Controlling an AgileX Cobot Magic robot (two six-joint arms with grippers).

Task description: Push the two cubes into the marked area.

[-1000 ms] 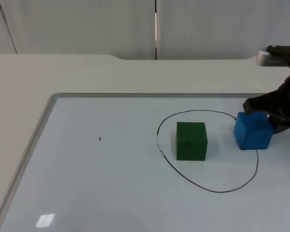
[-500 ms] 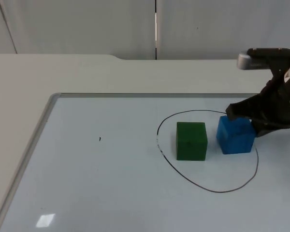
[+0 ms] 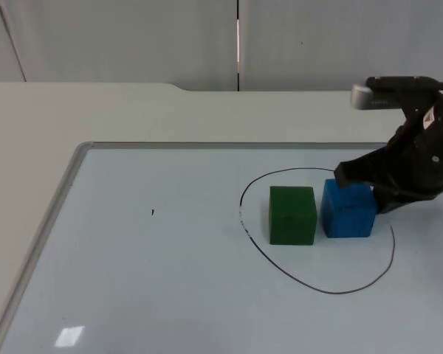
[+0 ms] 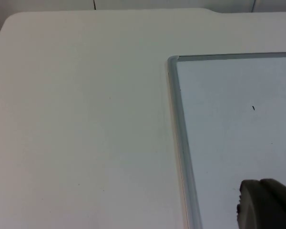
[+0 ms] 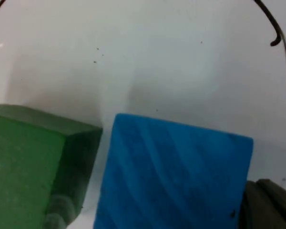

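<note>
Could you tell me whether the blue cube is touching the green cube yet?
Apart. The right wrist view shows a strip of whiteboard between the blue cube and the green cube.

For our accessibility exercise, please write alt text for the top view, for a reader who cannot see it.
The right gripper presses against a blue cube that sits beside a green cube, both inside a hand-drawn black loop on a whiteboard.

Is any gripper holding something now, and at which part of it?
Nothing is held. The right gripper only presses against the far right side of the blue cube, pushing it beside the green cube. The left arm waits off the board.
</note>
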